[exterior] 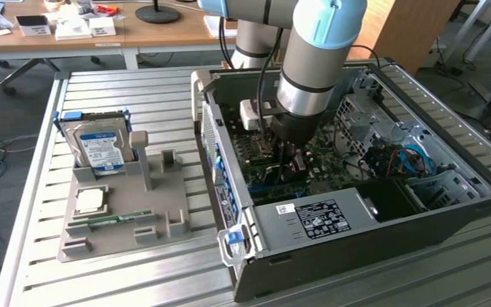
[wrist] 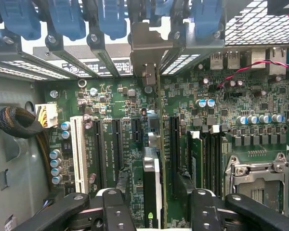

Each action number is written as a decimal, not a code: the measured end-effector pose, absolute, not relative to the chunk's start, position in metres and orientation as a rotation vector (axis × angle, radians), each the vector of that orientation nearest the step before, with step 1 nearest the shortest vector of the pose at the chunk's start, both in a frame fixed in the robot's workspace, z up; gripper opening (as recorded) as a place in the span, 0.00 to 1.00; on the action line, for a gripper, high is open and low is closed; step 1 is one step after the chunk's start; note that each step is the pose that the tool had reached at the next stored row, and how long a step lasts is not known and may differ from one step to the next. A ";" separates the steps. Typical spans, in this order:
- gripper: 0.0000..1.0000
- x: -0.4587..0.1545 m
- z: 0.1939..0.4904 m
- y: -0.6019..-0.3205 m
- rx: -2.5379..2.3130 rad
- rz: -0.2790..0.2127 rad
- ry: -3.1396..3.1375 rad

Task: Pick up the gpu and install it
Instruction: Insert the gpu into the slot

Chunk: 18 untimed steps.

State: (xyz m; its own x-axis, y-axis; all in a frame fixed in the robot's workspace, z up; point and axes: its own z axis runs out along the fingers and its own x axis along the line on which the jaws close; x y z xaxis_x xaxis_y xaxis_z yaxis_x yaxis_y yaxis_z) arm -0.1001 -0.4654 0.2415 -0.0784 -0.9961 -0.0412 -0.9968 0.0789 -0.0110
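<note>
The gpu (wrist: 151,185) stands on edge on the green motherboard (wrist: 111,96), upright in an expansion slot. Its silvery bracket (wrist: 145,45) reaches up to the case's rear slot openings. My gripper (wrist: 156,204) is open and straddles the card: one black finger (wrist: 116,209) and the other finger (wrist: 204,209) stand on either side with a gap to the card on each side. In the exterior view my gripper (exterior: 285,160) is down inside the open computer case (exterior: 450,211), low over the board.
Blue slot latches (wrist: 62,19) line the case's rear wall. An empty CPU socket (wrist: 255,178) and a braided cable bundle (wrist: 19,122) flank the slots. Outside, a grey holder (exterior: 126,211) carries a hard drive (exterior: 100,150), a CPU (exterior: 89,201) and a RAM stick (exterior: 113,220).
</note>
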 end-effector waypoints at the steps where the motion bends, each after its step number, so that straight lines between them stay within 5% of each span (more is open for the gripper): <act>1: 0.51 -0.100 0.242 -0.465 -2.106 0.031 2.279; 12: 0.50 -0.100 0.242 -0.465 -2.106 0.031 2.279; 18: 0.27 -0.100 0.242 -0.465 -2.107 0.031 2.279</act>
